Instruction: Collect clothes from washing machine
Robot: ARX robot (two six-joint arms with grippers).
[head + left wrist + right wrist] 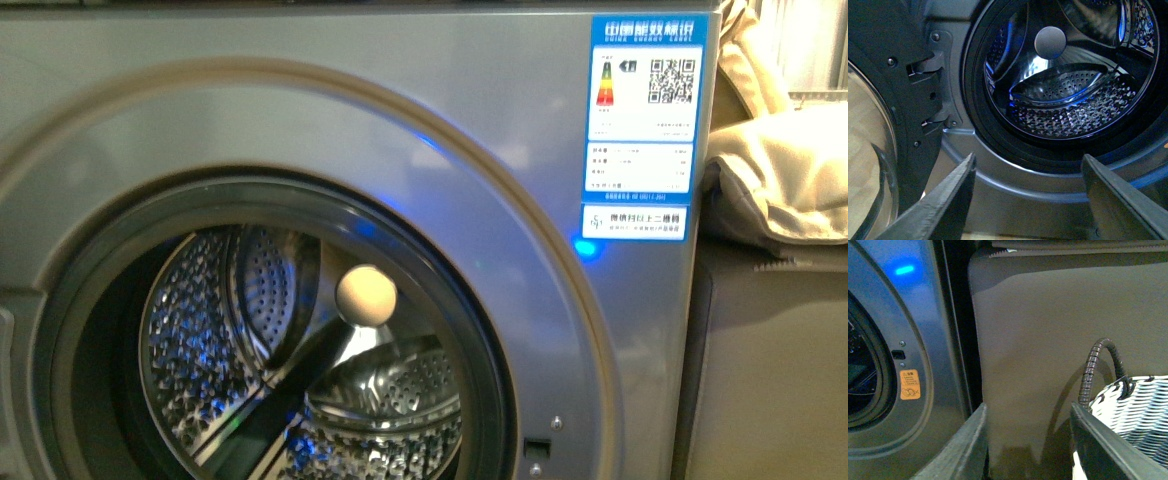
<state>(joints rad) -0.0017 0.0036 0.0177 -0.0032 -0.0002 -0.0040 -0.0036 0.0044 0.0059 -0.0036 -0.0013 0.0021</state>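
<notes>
The washing machine [420,130] has its door [878,150] swung open; its round hole faces the robot; no clothes show inside the shiny drum [1073,100], so I cannot tell where they lie or point; the left tool [1028,200] is spread, holding nothing, and may bump the rim; the right tool [1028,445] is spread too, near the woven basket [1133,415].

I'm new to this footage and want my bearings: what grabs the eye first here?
The washing machine fills the front view, its porthole open onto a shiny perforated drum lit with blue reflections; no clothes show inside. A blue-white label sits at its upper right corner, with beige cushions beyond. The right wrist view shows an orange sticker beside the opening and a white woven basket nearby.
</notes>
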